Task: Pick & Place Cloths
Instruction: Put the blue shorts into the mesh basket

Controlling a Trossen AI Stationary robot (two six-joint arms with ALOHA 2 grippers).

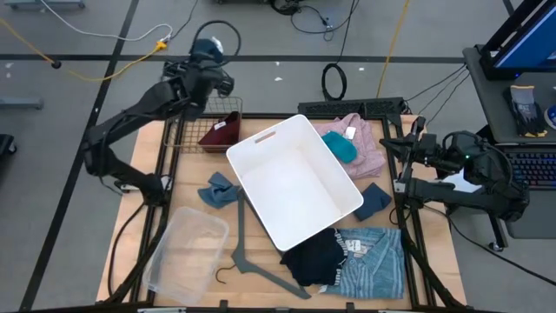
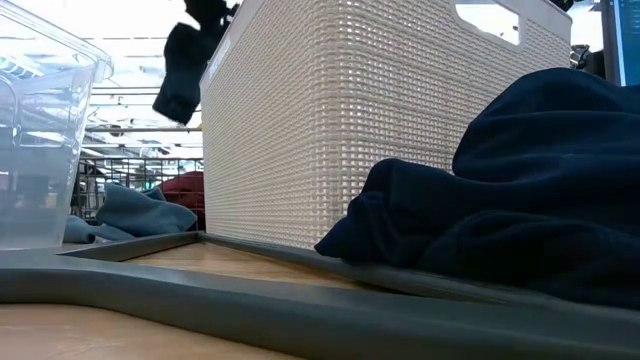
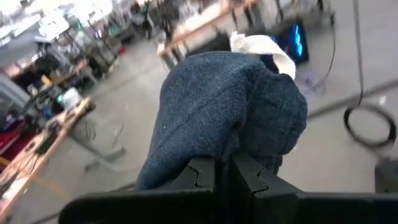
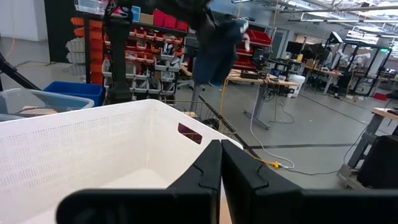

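High view, left tool [image 1: 211, 63] clenched on navy cloth [image 3: 217, 112], right tool [image 1: 408, 149] clenched empty, white basket [image 1: 295, 178] between.

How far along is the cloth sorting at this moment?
Nothing is in the white basket yet. The left gripper holds a navy cloth lifted beyond the table's far left corner. The right gripper waits shut at the right edge. The pink fleece, striped shirt and other cloths remain on the table.

From my remote station: a large industrial workshop, with red and orange parts bins [image 4: 165, 25] on racks, workbenches [image 4: 264, 81] crowded with equipment, a bare concrete floor [image 4: 311, 130], and cables [image 1: 104, 65] trailing around my rig's wooden surface [image 1: 143, 148].
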